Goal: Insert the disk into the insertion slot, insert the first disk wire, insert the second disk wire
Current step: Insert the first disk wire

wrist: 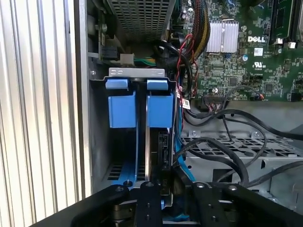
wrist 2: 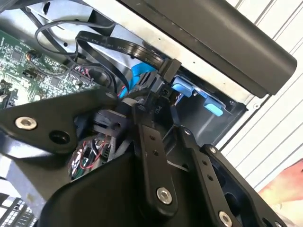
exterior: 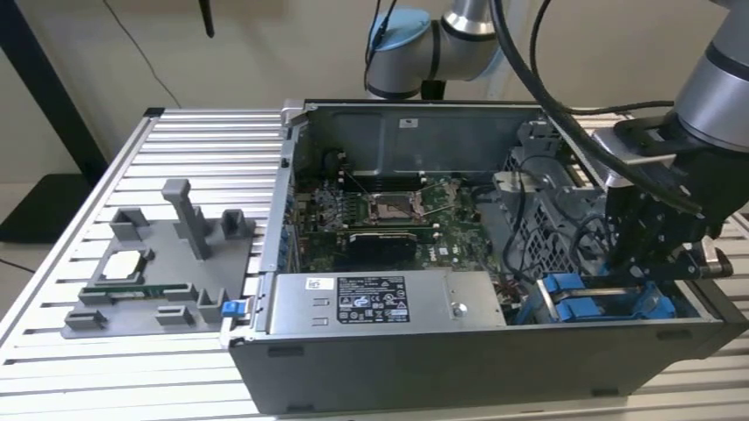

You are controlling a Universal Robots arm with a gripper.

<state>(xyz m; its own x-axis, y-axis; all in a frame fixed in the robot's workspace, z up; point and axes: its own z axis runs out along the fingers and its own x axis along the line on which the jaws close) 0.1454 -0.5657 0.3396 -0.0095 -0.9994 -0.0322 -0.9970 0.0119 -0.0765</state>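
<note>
Where blue plastic rails [wrist: 122, 109] line grey metal insertion slot [wrist: 137, 72], pincer [wrist 2: 161, 118] hangs open.

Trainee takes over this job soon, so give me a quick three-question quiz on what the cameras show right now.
1. True or false: the computer case lies open with its motherboard exposed.
2. Multiple choice: in the exterior view, the robot arm reaches into the case nearest A) the insertion slot, B) the labelled power supply box, C) the grey fixture tray.
3. Fill in: in the first wrist view, ____ blue tabs stand side by side at the insertion slot.
Key: 1 true; 2 A; 3 two.
</note>
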